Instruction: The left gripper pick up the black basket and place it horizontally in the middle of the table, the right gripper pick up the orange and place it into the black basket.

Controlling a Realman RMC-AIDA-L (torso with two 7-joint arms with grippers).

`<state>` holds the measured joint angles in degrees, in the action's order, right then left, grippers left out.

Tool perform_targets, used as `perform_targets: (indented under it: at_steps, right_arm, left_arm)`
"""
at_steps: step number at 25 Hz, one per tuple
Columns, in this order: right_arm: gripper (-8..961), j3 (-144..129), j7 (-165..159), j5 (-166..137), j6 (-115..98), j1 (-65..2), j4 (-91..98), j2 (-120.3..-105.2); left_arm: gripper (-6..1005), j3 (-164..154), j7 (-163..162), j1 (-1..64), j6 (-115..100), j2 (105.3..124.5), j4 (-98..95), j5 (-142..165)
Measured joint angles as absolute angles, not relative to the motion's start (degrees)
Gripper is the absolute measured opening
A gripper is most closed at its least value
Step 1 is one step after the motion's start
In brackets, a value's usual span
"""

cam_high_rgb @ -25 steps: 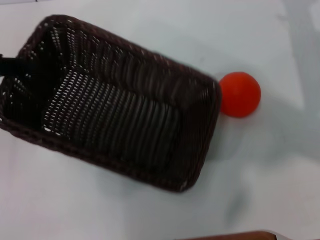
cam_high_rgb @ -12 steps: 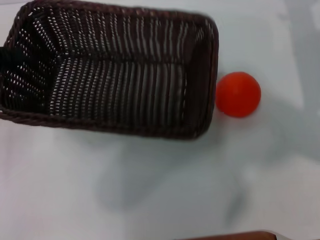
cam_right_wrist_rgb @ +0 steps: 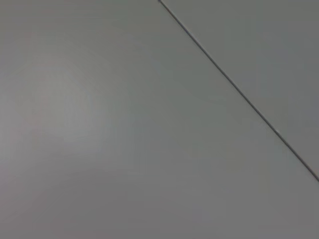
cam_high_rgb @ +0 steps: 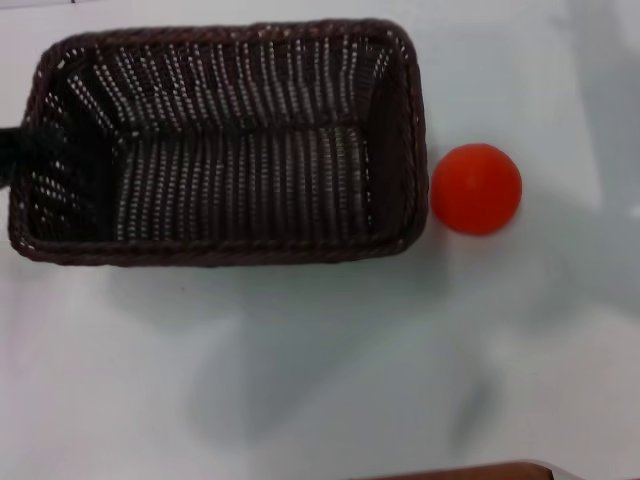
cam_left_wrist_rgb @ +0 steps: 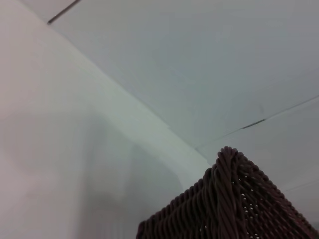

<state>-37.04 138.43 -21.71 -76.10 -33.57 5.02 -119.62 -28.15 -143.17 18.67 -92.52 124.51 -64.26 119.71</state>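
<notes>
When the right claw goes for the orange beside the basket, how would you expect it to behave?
The orange looks round and smooth, so it would probably roll if nudged on the glossy table. It sits almost against the black basket, which may stop it rolling that way. It seems small, likely light.

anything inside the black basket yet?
No. The black basket shows only its bare woven floor; the orange sits outside on the table. The left gripper shades the basket's left end.

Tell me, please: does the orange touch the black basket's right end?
Cannot tell. In the head view the orange sits right beside the black basket, its edge meeting the braided rim with no clear strip of table between, yet no plain contact shows.
</notes>
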Motion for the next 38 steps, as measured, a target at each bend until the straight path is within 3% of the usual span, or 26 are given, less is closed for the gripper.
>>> perform_targets:
  at_steps: [17,25,35,38]
  right_arm:
    - [885,-37.1,138.4,-21.7,-73.0,-34.8,6.4,-119.65]
    - [884,-37.1,138.4,-21.7,-72.3,-34.8,6.4,-119.62]
    - [885,-44.1,128.0,-30.2,-65.1,-32.4,13.8,-118.53]
    - [885,-47.4,119.6,-38.8,-61.4,-31.3,18.6,-116.81]
  left_arm:
    - [184,-30.9,-142.2,17.5,-88.0,124.37,-57.8,118.2]
    - [548,-30.4,-142.4,17.4,-88.1,124.16,-57.7,118.5]
    - [549,-21.1,-124.8,18.3,-87.2,123.79,-57.3,111.5]
    - [549,-19.3,-112.3,18.3,-87.2,123.92,-53.4,102.6]
